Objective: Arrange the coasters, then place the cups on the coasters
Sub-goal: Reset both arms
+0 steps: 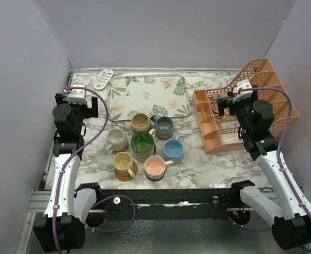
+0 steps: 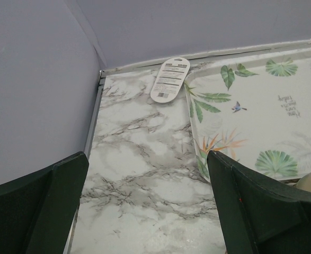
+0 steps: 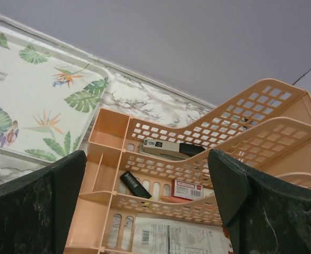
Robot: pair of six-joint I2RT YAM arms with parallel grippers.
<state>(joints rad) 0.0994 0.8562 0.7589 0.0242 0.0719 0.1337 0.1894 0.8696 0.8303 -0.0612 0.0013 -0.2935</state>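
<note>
Overhead view: I am looking down on seven small ceramic handled cups (image 1: pixel 142 143) bunched tightly together in the lower middle of the frame. They are standing on a white table top with grey marble veining (image 1: pixel 208 164). Flat round brown coasters (image 1: pixel 127 175) are peeking out under the yellow cup (image 1: pixel 123 162) and the pink cup (image 1: pixel 154 166) at the bottom of the cluster. Under the cups further up I cannot tell for certain.

I am holding the left gripper (image 2: pixel 147 156) at the left edge of the frame and the right gripper (image 3: pixel 147 153) at the right edge. Both have their jaws spread as wide as they go, with nothing between them, and both are well apart from the cups.

I am judging the task close to done, so I am treating this step as a check. If a cup is sitting off-centre, I am planning to come down from above on the rim side away from its handle. The neighbours are nearly touching, and a wide jaw could nudge one off its disc.

Above the cluster a rectangular white tray printed with green leaves (image 1: pixel 147 95) is lying flat, with a white oval label card (image 1: pixel 103 78) just beside its upper left corner. An orange mesh plastic file rack (image 1: pixel 250 100) is standing at the right, holding small boxes and a paper sheet. Plain pale lilac walls (image 1: pixel 171 32) are closing in the table on three sides.
</note>
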